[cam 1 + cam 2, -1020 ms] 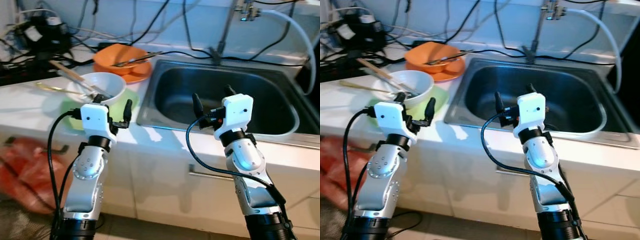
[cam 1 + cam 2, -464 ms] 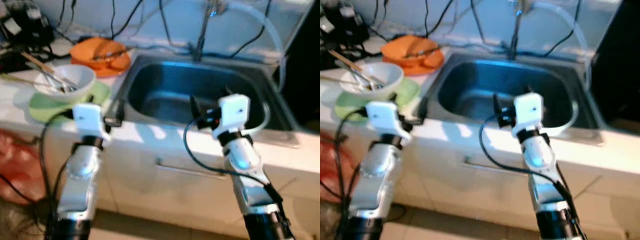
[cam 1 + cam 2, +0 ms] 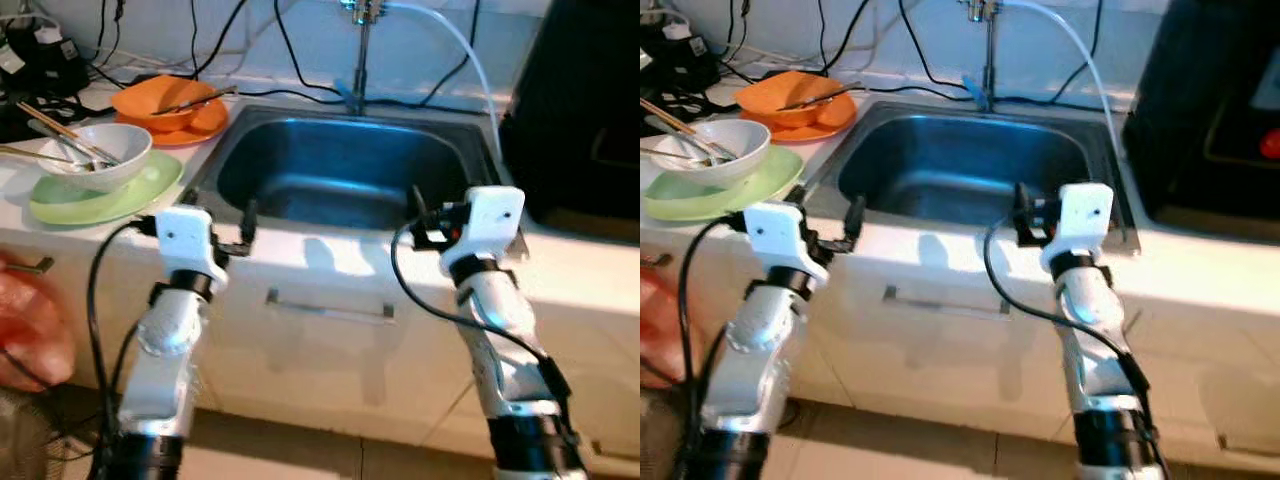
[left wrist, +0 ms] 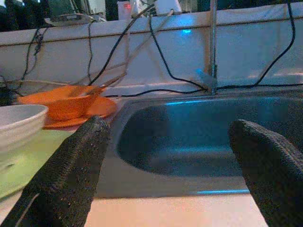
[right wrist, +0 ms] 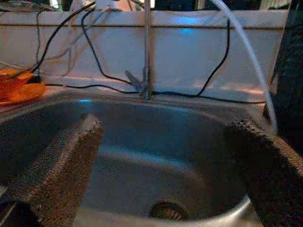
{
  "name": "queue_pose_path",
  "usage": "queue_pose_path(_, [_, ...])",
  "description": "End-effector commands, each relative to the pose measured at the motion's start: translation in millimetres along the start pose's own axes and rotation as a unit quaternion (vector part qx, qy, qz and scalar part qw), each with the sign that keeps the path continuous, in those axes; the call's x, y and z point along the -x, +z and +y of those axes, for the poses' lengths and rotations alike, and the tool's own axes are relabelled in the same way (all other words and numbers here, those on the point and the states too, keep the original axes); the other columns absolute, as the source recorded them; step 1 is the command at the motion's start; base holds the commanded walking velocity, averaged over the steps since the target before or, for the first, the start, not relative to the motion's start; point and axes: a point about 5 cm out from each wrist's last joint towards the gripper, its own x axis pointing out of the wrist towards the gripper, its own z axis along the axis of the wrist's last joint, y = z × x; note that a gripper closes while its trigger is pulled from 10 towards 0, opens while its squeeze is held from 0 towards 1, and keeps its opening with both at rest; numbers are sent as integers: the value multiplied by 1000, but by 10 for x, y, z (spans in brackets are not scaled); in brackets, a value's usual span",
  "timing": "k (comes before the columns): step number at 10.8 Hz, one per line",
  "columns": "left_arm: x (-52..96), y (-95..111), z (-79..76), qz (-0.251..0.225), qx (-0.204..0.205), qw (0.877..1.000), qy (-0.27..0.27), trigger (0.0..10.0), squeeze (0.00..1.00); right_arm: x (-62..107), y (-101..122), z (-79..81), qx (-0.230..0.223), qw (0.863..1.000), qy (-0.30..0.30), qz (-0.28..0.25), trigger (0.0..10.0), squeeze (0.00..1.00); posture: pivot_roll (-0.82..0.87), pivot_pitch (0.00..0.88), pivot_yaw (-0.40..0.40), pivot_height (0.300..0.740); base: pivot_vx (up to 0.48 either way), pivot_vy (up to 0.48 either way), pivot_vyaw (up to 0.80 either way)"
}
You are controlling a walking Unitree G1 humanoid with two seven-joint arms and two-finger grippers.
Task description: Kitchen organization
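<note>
White bowl, seemingly holding utensils, sits on green plate; both grippers' jaws apart.

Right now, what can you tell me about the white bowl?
The white bowl looks smooth and glossy, like ceramic. It sits upright on a pale green plate on the counter, to the left of the sink. Chopsticks and some metal cutlery lean out of it over the rim. An orange bowl stands behind it.
</note>
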Motion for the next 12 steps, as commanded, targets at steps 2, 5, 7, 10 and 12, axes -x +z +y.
queue_pose_path(2, [-57,50,50,-2,-5,1000,-3,10000,0,-46,59,20,28,999,-24,-8,10000,0,56,6,48,740,0,0,0])
queue_pose_path(5, [-81,62,27,-2,1,1000,-10,10000,0,56,-19,67,16,1000,21,5,10000,0,37,20,50,740,0,0,0])
queue_pose_path(7, [-73,47,-6,1,16,1000,2,10000,0,34,-11,-27,-17,1000,3,24,10000,0,21,35,29,740,0,0,0])
queue_pose_path(10, [-66,29,-15,1,21,1000,15,10000,0,3,53,-18,59,998,-4,21,10000,0,14,32,17,740,0,0,0])
queue_pose_path(12, [-136,189,-18,-23,33,999,23,10000,0,6,175,-12,18,1000,7,-10,10000,0,18,28,11,740,0,0,0])
